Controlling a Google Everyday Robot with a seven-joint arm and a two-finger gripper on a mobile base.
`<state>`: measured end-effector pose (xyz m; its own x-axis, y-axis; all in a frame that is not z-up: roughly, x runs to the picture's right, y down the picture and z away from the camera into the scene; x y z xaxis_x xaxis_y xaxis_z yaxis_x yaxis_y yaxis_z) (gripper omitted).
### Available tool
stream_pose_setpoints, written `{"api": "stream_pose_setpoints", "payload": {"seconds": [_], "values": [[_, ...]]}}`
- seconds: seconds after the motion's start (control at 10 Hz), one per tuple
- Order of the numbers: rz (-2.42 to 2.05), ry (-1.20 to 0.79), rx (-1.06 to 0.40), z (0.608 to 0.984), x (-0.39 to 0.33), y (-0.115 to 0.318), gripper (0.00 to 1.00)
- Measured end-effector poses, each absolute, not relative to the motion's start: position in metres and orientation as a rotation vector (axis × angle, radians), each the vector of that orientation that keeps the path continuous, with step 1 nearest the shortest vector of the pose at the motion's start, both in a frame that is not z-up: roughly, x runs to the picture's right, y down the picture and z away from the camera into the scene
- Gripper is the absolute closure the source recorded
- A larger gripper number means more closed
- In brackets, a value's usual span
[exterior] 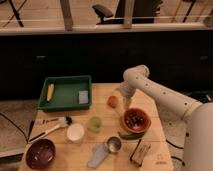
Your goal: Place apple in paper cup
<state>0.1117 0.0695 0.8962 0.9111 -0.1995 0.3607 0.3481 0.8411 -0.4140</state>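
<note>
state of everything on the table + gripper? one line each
apple: on table, outside the cup
gripper: low, next to apple
paper cup: upright, no apple inside
green cup: upright
tray: holds corn and sponge
orange bowl: upright, dark contents
dark bowl: upright, looks empty
</note>
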Motion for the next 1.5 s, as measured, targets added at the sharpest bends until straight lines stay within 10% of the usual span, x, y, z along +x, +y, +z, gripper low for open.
{"api": "stream_pose_setpoints", "payload": {"seconds": [1.5], "values": [[-0.268,-0.378,-0.548,0.931,0.099,0.076,0.20]]}}
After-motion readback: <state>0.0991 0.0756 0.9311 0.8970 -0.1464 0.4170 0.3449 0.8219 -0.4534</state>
